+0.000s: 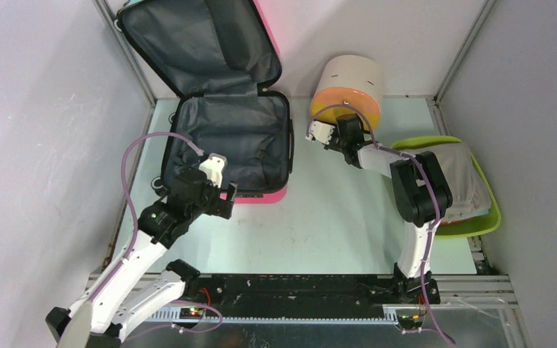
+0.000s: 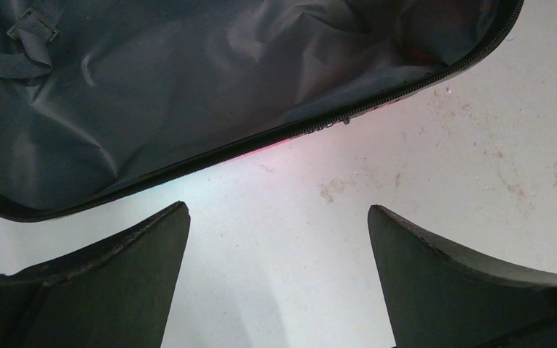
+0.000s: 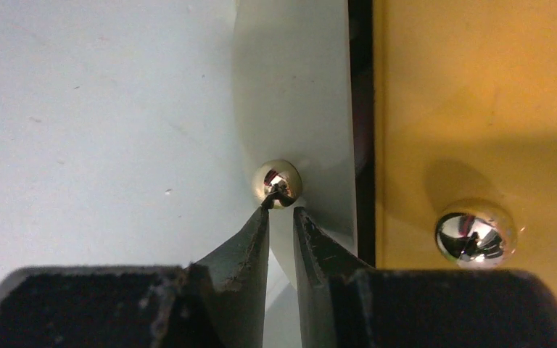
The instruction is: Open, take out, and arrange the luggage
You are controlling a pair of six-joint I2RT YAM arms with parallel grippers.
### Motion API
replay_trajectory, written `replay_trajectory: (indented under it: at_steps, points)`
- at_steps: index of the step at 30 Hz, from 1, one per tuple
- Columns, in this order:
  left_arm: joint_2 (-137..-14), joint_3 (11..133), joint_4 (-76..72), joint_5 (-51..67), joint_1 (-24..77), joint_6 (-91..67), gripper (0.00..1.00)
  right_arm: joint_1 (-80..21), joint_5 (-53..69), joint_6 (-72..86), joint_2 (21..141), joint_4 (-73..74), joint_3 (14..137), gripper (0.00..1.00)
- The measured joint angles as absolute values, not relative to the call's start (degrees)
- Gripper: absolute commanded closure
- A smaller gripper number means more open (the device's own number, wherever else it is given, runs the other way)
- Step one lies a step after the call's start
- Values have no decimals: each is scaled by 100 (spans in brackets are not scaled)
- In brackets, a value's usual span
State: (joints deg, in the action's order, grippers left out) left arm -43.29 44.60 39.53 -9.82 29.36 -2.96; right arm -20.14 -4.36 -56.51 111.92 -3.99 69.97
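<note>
Pale grey walls (image 1: pixel 36 145) on a metal frame close in a whitish table (image 1: pixel 348 217), scuffed and stained where we see it up close.

The biggest thing on it is the luggage (image 1: pixel 239 134), lying open at the far left. Its base rests flat on the table and its lid stands up against the back corner. Both halves show us crumpled dark grey lining, and a strip of pink shell peeks out along the near edge.

Right of it, at the back, a beige cylinder (image 1: pixel 348 83) lies on its side with its orange-yellow face turned toward us. Against the right wall sits a lime-green tray (image 1: pixel 482 221) with a folded grey-beige cloth (image 1: pixel 464 174) in it.

The left gripper (image 2: pixel 277 210) hovers above bare table just beside the luggage's near edge, its fingers spread wide with nothing between them. From the wrist we see the black zipper (image 2: pixel 319 123) running along the rim and a grey strap (image 2: pixel 29 43) lying on the lining.

The right gripper (image 3: pixel 281 212) is at the cylinder's face. Its fingers are drawn close, with only a thin slit between them, and their tips nip the near edge of a small brass-coloured knob (image 3: pixel 279 181) on a pale panel. A dark gap separates that panel from the orange-yellow surface, which carries a silver knob (image 3: pixel 475 233) untouched.
</note>
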Motion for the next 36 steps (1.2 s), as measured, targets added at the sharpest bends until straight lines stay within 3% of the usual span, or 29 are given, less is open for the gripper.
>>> replay_trajectory:
  at_steps: [25, 36]
  points:
    - [-4377, 4460, 3955, -982, 2936, -298, 0, -2014, -1007, -5680, 11356, -1411, 6952, 80]
    - [-4272, 5059, 4351, -679, 2941, -460, 0, -2751, -1275, -3395, 8374, 268, 6429, 73]
